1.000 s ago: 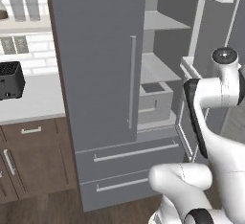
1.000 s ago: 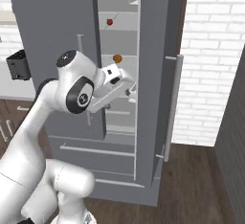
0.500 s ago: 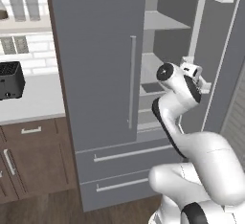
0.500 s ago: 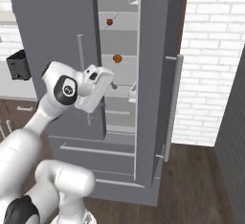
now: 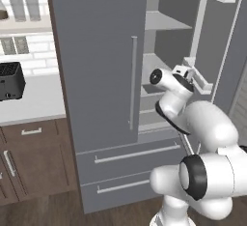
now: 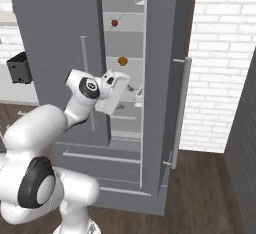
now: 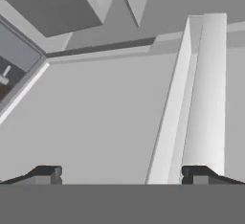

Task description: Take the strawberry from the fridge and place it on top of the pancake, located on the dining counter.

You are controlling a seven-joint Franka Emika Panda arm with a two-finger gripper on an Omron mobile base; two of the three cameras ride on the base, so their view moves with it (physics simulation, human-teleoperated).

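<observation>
While tool (image 7: 122, 175) gapes, tiny round strawberry (image 6: 114, 23) on smooth shelf.

The fridge (image 5: 101, 75) is cut off at the frame's top in the left base view, and the toaster (image 5: 10, 81) by the left edge.

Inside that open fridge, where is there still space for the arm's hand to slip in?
The fridge gap between its closed left door and swung-out right door is narrow. The strawberry shelf and the orange lump shelf are otherwise bare. Lower down the open gripper crowds the gap.
</observation>
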